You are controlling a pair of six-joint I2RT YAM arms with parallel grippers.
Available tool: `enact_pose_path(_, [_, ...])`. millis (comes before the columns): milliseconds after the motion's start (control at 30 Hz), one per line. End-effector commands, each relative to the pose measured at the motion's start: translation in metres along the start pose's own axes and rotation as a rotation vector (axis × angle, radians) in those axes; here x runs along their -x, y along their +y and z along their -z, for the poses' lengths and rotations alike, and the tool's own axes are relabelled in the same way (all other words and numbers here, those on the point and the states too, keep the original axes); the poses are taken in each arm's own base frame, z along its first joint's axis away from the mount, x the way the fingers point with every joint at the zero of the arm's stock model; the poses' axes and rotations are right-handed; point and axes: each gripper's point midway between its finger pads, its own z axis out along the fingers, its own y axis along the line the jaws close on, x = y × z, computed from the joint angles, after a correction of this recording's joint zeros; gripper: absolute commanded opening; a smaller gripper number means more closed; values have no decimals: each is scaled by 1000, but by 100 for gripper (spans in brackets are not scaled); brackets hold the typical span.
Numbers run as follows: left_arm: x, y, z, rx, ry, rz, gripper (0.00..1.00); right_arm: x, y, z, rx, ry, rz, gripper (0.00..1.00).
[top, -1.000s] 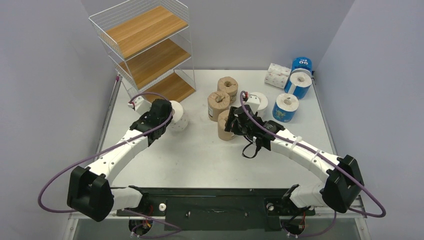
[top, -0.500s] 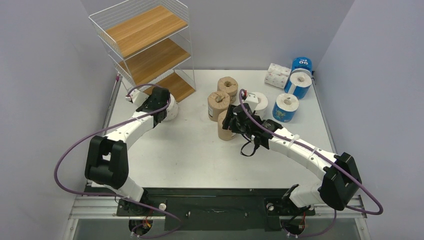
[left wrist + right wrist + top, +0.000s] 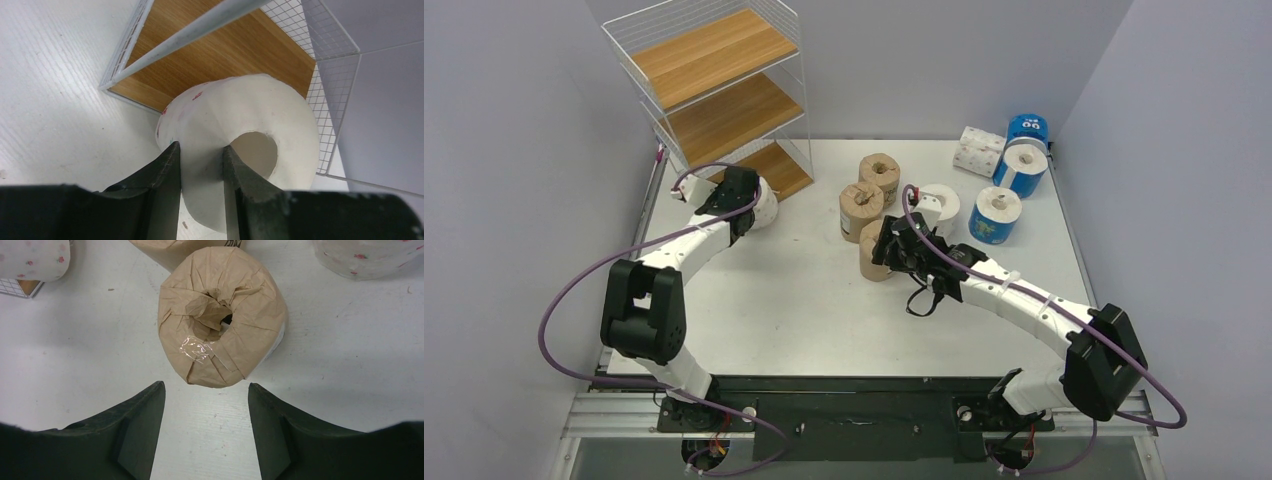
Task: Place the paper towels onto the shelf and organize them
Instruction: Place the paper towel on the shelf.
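No words or numbers can be read anywhere. One brown roll (image 3: 170, 252) has dark print on its edge, but it is cut off. The far right blue roll (image 3: 1028, 127) has white marks that are too small to read. The left white roll (image 3: 240, 115) has only tiny red spots.
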Motion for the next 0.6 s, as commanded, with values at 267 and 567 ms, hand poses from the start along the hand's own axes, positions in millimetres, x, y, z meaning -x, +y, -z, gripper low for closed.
enact_pose_path(267, [21,-58,-3,-97,-63,249,3,10,0,5,40,-41,-42,57])
enact_pose_path(567, [30,-57,-24,-54,-99,240,8,17,-17,12,26,-60,-58,57])
